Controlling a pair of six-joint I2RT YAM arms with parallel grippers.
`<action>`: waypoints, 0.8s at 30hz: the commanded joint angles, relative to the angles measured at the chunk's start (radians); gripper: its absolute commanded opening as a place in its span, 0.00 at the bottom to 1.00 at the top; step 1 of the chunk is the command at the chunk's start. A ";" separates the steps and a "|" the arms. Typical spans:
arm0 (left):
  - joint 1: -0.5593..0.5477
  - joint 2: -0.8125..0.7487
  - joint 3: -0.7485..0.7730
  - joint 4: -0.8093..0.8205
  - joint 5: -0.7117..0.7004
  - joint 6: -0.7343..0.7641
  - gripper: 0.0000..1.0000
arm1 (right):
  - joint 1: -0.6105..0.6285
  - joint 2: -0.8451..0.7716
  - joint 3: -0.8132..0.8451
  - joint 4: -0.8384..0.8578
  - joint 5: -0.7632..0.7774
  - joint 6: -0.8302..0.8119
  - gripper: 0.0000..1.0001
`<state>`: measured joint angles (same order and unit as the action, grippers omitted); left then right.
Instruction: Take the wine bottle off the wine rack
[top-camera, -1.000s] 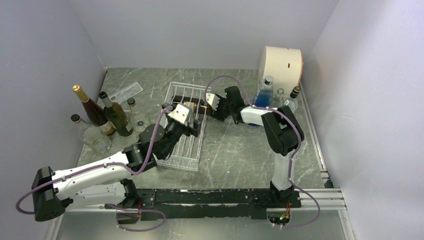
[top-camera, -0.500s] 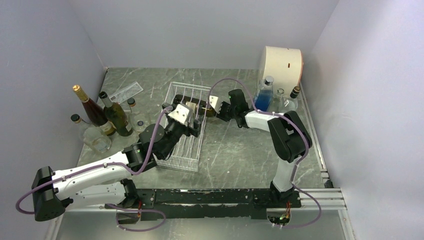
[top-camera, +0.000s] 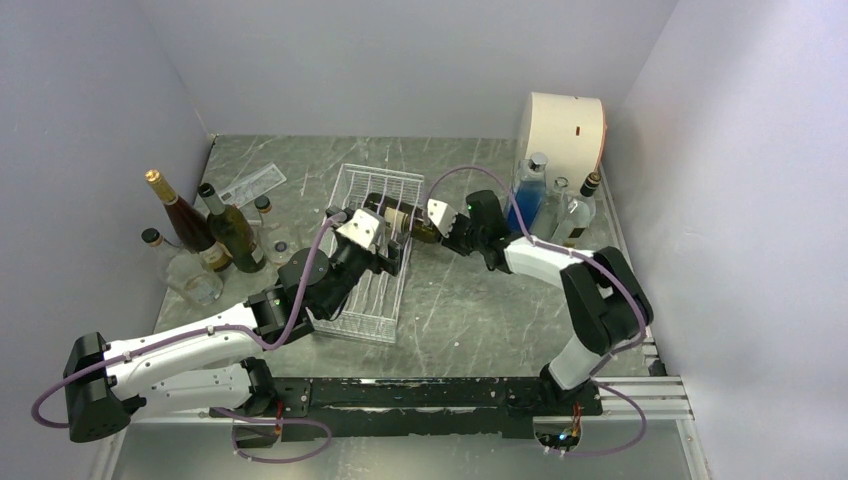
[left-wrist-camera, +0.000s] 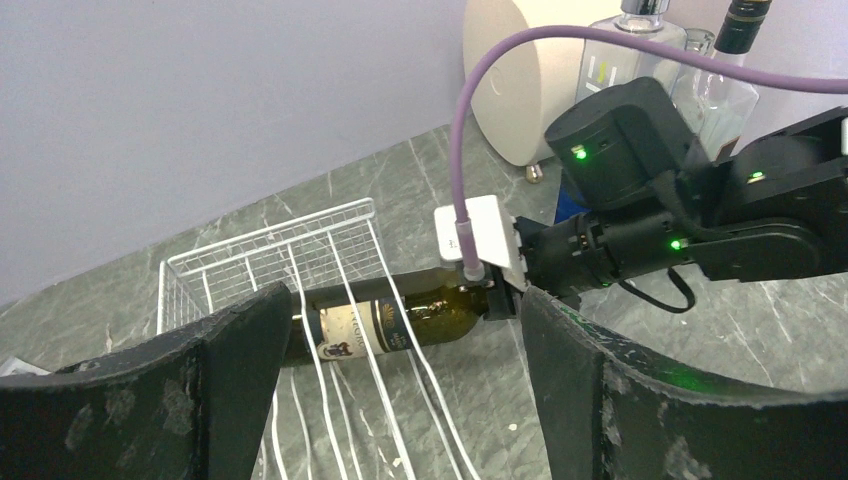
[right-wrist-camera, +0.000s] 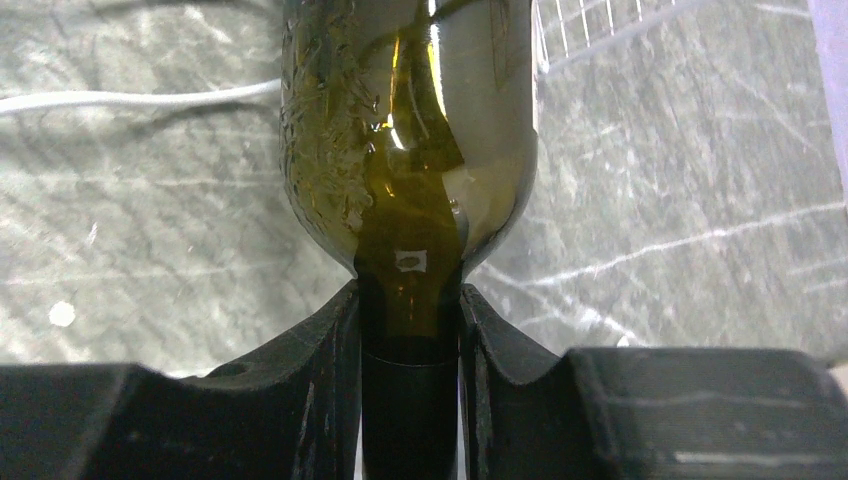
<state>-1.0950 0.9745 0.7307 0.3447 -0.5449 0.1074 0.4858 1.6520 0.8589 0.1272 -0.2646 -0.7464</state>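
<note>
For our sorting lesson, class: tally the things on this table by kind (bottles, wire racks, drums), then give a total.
Wire rack: 1
Cream drum: 1
Bottles: 8 (wine bottle lying in the rack 1, left cluster 4, right cluster 3; the small clear ones are hard to make out)
Total: 10

Wine bottle (left-wrist-camera: 420, 310): dark olive-green glass, pale label with dark print, black capsule on neck. Wine rack (top-camera: 365, 292): white wire, wavy cross wires. Desk (top-camera: 480, 300): grey-green marble, pale veins. Drum (top-camera: 562, 125) at far right corner: cream. Right hand (right-wrist-camera: 410, 330) and left hand (left-wrist-camera: 400, 400): black fingers. Cable (left-wrist-camera: 462, 140): purple.
</note>
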 joint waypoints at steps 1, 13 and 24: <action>-0.006 -0.011 0.012 0.012 0.020 -0.018 0.88 | 0.002 -0.122 -0.033 -0.030 0.037 0.082 0.00; -0.035 -0.021 0.004 0.023 -0.008 0.008 0.87 | 0.147 -0.357 -0.063 -0.303 0.218 0.330 0.00; -0.066 -0.033 0.010 0.020 -0.017 0.035 0.88 | 0.149 -0.489 0.064 -0.662 0.346 0.526 0.00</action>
<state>-1.1530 0.9562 0.7307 0.3454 -0.5526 0.1284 0.6270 1.2533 0.8757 -0.4706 0.0334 -0.3225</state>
